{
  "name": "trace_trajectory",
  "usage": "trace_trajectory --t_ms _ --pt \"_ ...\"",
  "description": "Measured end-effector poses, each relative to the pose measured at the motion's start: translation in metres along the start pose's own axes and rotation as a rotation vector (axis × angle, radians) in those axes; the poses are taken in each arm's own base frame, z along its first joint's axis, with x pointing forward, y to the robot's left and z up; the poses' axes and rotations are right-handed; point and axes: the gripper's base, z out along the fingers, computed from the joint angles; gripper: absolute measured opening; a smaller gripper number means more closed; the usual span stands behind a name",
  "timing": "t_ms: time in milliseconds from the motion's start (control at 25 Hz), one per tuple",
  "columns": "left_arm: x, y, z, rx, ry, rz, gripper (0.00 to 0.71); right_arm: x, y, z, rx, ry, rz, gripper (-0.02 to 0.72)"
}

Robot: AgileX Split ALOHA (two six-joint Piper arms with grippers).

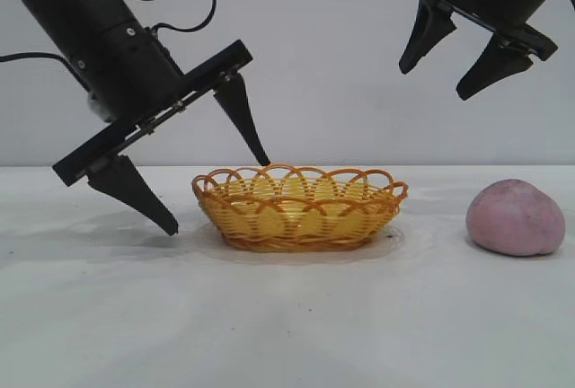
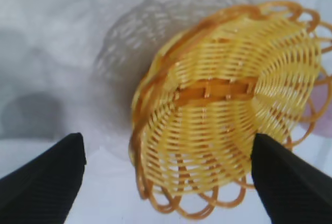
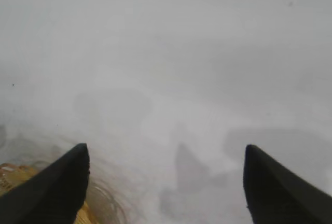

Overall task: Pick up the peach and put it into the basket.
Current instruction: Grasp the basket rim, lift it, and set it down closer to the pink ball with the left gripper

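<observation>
The peach point(image 1: 516, 218), a dull pink-mauve lump, lies on the white table at the right. The yellow wicker basket point(image 1: 299, 207) with an orange looped rim stands in the middle; it also fills the left wrist view point(image 2: 228, 115) and shows at the edge of the right wrist view point(image 3: 10, 177). My left gripper point(image 1: 217, 196) is open and empty, low beside the basket's left end. My right gripper point(image 1: 434, 83) is open and empty, high above the gap between basket and peach. The peach is out of the right wrist view; a pink sliver point(image 2: 317, 105) shows behind the basket in the left wrist view.
The white table point(image 1: 287, 316) runs to a pale back wall.
</observation>
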Motion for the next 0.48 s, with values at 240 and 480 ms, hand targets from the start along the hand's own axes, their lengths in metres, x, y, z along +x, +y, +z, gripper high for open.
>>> trace_trajectory --t_ms 240,480 --pt "-0.013 -0.013 -0.019 -0.103 0.046 0.209 0.572 0.0 0.0 0.0 0.0 0.0 0.0 0.521" --pt "-0.033 -0.022 -0.05 -0.32 0.049 0.368 0.572 0.0 0.0 0.0 0.0 0.0 0.0 0.521"
